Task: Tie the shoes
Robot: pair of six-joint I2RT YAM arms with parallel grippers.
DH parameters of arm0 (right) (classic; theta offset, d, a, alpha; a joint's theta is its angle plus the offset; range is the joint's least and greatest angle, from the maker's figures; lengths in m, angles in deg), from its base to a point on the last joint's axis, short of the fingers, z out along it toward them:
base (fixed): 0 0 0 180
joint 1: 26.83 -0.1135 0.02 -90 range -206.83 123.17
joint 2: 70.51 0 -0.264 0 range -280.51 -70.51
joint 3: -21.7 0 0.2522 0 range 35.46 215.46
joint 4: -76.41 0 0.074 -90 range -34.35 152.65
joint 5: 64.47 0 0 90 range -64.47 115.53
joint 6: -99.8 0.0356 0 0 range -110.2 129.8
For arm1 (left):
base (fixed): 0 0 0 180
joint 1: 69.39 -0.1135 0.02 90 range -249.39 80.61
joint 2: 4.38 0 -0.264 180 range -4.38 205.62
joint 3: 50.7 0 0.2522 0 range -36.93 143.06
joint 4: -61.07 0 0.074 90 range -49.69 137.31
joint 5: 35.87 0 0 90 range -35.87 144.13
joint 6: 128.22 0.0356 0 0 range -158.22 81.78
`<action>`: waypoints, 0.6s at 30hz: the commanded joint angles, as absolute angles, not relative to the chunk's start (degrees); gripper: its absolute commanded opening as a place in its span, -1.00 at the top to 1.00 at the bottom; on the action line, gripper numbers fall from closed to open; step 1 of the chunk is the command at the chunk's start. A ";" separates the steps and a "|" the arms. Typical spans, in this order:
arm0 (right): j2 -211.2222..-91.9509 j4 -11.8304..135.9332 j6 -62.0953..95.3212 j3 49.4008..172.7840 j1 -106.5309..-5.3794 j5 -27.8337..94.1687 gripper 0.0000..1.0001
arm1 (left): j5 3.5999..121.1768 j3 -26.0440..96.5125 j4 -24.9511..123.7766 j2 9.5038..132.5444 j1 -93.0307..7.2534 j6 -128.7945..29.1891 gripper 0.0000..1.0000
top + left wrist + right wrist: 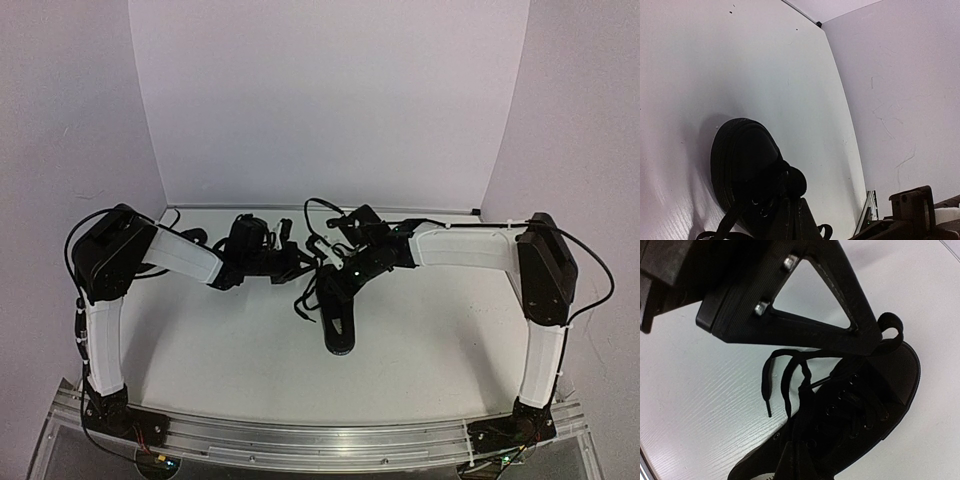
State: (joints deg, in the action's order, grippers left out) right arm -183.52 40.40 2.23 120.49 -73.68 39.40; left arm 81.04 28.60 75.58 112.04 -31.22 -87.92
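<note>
Seems the very start of tying: poised over the tabletop with the one visible shoe directly beneath, left gripper and right gripper pressed together, hold on anything unclear. Calls next for spreading and pinching the loose laces beside the right gripper.

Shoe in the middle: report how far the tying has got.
No bow shows yet: a lace end lies loose on the table beside the shoe. In hand: both grippers are shut close over it, the left gripper with a lace loop at its tip, the right gripper by the eyelets. Left: the knot itself; no second shoe clearly shows.
</note>
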 commanded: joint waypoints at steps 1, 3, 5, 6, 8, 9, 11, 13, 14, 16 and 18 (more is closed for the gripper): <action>-180.32 41.40 0.89 120.00 -73.64 40.45 1.00 | 80.23 30.62 80.16 110.91 -31.75 -90.05 1.00; -180.62 41.40 0.64 120.15 -73.67 40.54 1.00 | 80.55 30.73 80.72 111.44 -31.71 -90.77 1.00; -180.80 41.34 0.48 120.36 -73.61 40.67 1.00 | 79.92 30.02 81.68 111.41 -31.71 -91.60 1.00; -180.76 41.37 0.34 120.31 -73.64 40.90 1.00 | 79.23 29.72 81.70 111.31 -31.74 -91.72 1.00; -180.72 41.43 0.04 120.28 -73.64 41.33 1.00 | 78.02 29.10 81.72 111.20 -31.77 -92.03 1.00; -180.77 41.39 -0.14 120.27 -73.59 41.68 1.00 | 77.52 28.99 81.61 111.24 -31.75 -92.24 1.00; -181.00 41.38 -0.22 120.23 -73.62 42.00 1.00 | 77.02 28.80 82.65 111.66 -31.77 -93.71 1.00; -181.10 41.38 -0.11 120.28 -73.64 42.11 1.00 | 76.55 28.10 84.70 112.22 -31.77 -95.40 1.00; -181.10 41.41 -0.06 120.25 -73.66 41.96 1.00 | 76.71 28.20 84.76 112.53 -31.71 -95.41 1.00; -181.07 41.46 0.06 120.22 -73.61 41.29 1.00 | 77.38 28.49 83.90 113.00 -31.48 -95.05 1.00; -180.86 41.52 0.32 120.37 -73.60 39.98 1.00 | 78.18 28.15 82.59 113.07 -31.15 -94.34 1.00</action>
State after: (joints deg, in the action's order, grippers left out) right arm -183.50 40.45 0.76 120.45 -73.68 41.27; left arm 77.89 28.49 80.89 112.24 -31.46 -93.89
